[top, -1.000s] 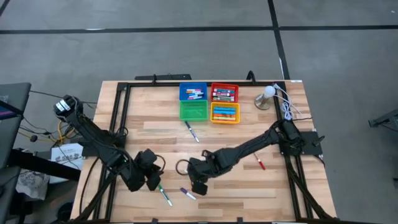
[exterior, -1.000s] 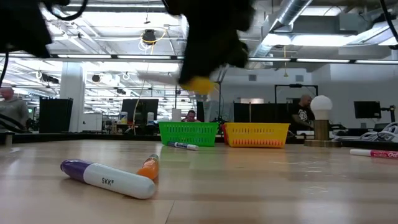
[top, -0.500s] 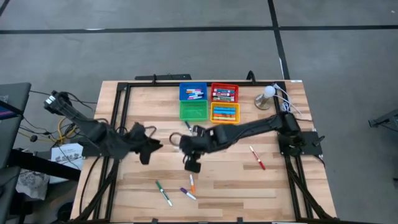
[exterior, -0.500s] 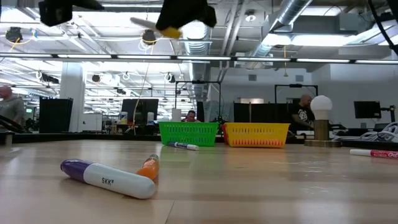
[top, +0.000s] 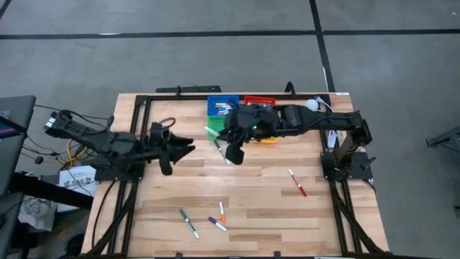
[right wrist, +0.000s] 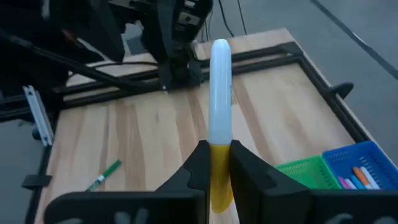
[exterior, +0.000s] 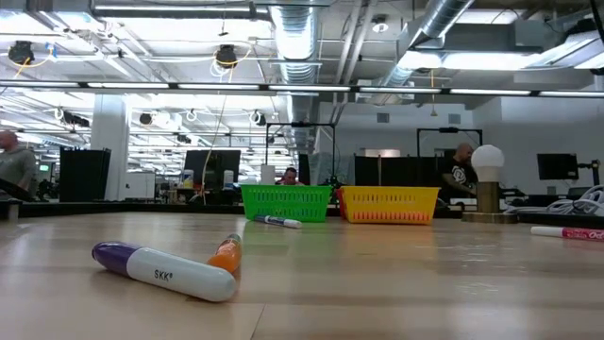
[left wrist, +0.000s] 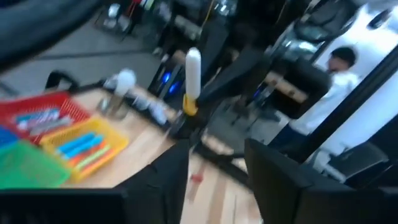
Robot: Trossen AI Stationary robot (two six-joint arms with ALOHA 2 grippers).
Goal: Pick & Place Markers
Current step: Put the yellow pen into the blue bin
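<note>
1. Right gripper (right wrist: 216, 163): clamped on a yellow-capped marker (right wrist: 219, 93) with a white barrel, which stands out past the fingertips. In the high view it hangs over the table beside the bins, at the green bin's near edge (top: 234, 147).
2. Left gripper (top: 180, 147): raised over the table's left half, pointing toward the bins. The left wrist view shows a gap between its two dark fingers (left wrist: 277, 171) and nothing between them.
3. Bins: blue bin (top: 219, 106), red bin (top: 262, 100), green bin (exterior: 286, 202) and yellow bin (exterior: 390, 203) in a square cluster at the table's far edge; the red and blue hold markers, and the right arm covers much of the cluster from above.
4. Loose markers, near edge: green-capped marker (top: 189, 224), purple-capped marker (exterior: 162, 270) and orange-capped marker (exterior: 226, 253) lying close together, the orange tip just behind the purple one's barrel.
5. Loose marker, centre: blue-capped marker (exterior: 278, 221) lying just in front of the green bin.
6. Loose marker, right side: red-capped marker (top: 297, 181) lying alone, well apart from the rest.
7. Table (top: 259, 208): pale wooden planks in a black frame.
</note>
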